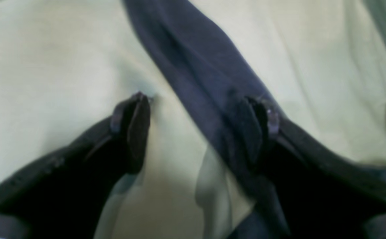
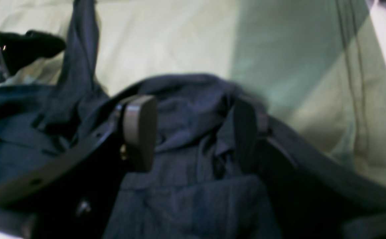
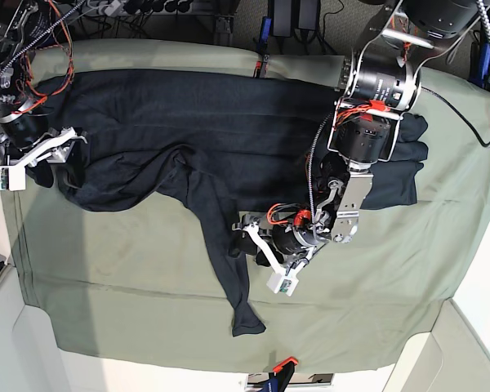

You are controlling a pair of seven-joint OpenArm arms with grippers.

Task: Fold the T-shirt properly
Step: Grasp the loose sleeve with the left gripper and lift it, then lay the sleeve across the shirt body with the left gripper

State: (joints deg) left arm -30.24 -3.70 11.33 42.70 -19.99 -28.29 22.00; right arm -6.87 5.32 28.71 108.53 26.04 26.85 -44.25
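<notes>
Reaching for sleeve: the left gripper [image 1: 201, 127] stands part open, one finger on the sleeve [image 3: 224, 261].
Shirt place: the T-shirt [image 3: 196, 131] lies spread on the green counter [image 3: 131, 286], not folded.
Other side: the right gripper [image 2: 193, 132] is open over the shirt edge, holding nothing.
Next move: I think close on the sleeve, then carry it over the body.

**Dark shirt spread across the green cloth**

The T-shirt [image 3: 204, 122] lies wide over the table cloth [image 3: 131, 286], one sleeve trailing toward the near edge. The left gripper [image 3: 247, 237] sits beside that sleeve; the right gripper [image 3: 53, 155] rests at the shirt's far end.
</notes>
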